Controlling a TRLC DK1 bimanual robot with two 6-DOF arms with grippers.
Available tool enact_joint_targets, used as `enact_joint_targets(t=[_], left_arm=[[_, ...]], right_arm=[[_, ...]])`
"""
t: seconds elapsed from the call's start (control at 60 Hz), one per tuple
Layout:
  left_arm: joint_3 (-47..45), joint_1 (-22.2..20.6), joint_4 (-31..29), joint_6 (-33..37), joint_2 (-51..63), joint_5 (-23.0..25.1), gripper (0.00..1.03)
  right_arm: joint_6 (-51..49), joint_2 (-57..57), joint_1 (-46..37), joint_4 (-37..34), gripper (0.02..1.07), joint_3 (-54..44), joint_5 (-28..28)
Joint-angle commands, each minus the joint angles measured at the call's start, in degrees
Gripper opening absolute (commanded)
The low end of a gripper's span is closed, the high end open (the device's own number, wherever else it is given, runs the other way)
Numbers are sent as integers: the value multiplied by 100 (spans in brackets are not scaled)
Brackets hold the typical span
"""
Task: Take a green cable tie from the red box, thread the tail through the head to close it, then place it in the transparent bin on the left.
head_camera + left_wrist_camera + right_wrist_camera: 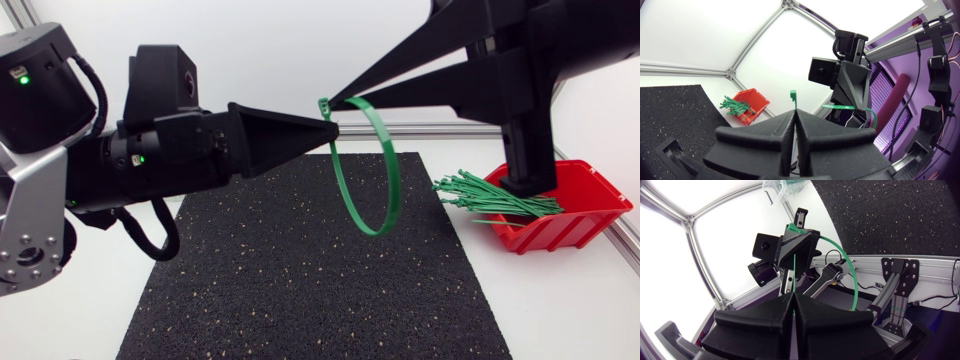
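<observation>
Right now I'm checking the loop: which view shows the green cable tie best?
The head view: the green cable tie shows as a nearly whole loop above the mat. The left wrist view catches only its head and a short strip; the right wrist view, a thin strand and part of the arc.

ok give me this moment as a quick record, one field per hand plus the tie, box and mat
left hand: shut on the green cable tie, near its head
right hand: shut on the tie's tail, tip close to the left hand's
tie shape: bent into a loop, held in the air above the mat
threaded through head: cannot tell
red box: on my right, below the right arm, holding spare green ties
mat: black, speckled, under the loop
</observation>
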Motion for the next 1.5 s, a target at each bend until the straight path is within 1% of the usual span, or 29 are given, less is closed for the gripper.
enact_joint_targets(t=[0.0, 0.783, 1.483], left_arm=[[-154, -72, 22, -94, -167, -33, 4], [-198, -107, -31, -85, -325, -33, 4], [-127, -195, -92, -85, -343, -42, 4]], right_arm=[[169, 95, 27, 54, 8, 140, 56], [125, 182, 36, 72, 8, 184, 258], [125, 437, 36, 177, 8, -27, 372]])
